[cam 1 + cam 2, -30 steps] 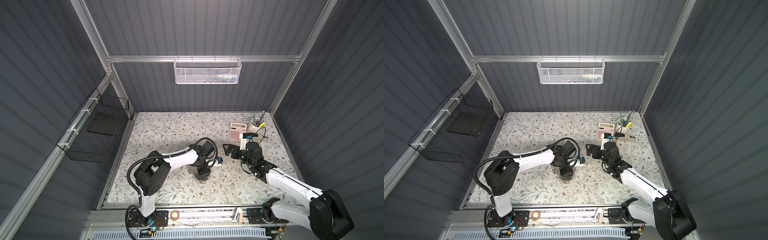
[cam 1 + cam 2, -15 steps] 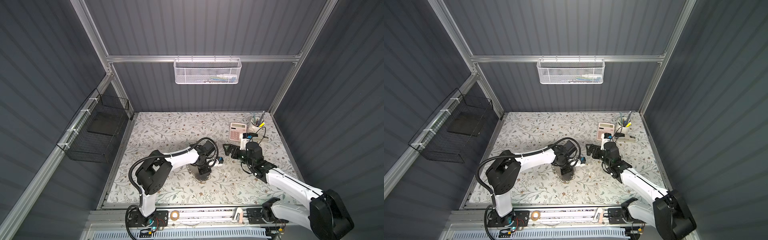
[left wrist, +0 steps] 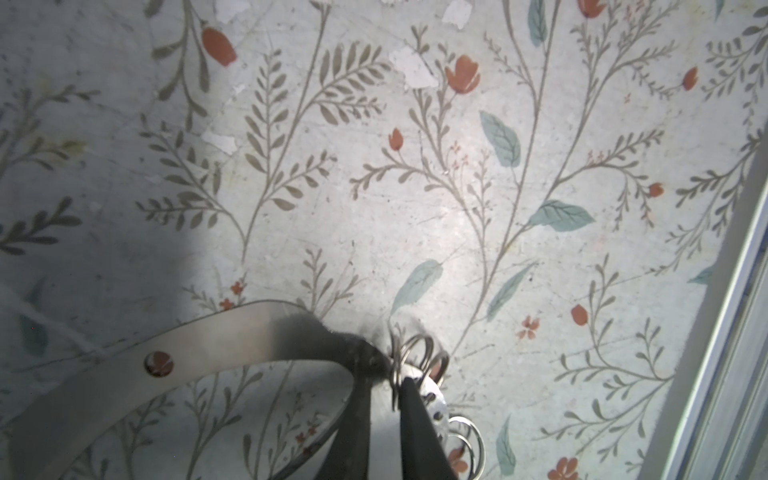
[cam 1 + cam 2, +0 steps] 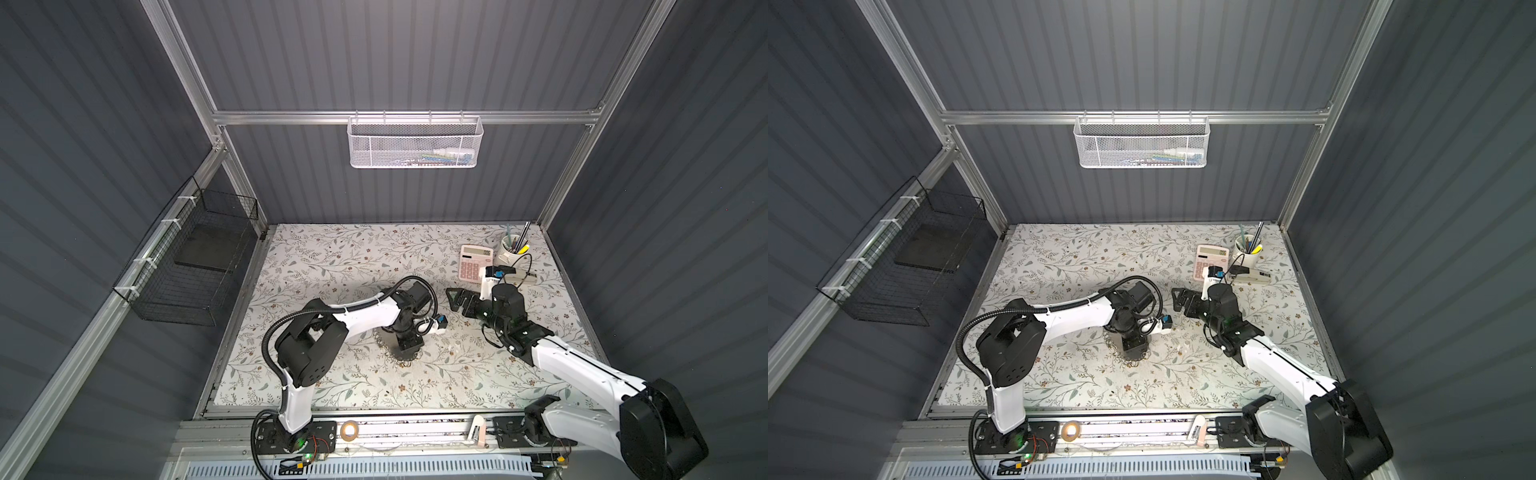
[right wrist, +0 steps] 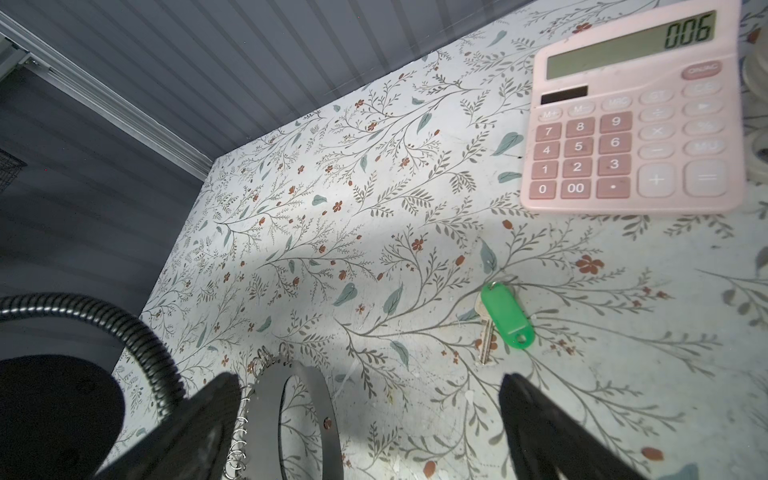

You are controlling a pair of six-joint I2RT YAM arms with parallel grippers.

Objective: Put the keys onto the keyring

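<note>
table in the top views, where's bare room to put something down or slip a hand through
Widest bare patch: the far-left of the table, bordered by the back wall, the left edge and the left arm. A second strip runs between the keyring and the front rail. Crowded: the calculator and pen cup corner, and mid-table around the key.

The 2 top views look steeply down from high above the near edge and take in the whole bench. The left wrist camera sits very close over the bench, facing down onto the keyring. The right wrist camera looks low across the bench toward the far-left corner and also shows the keyring.
</note>
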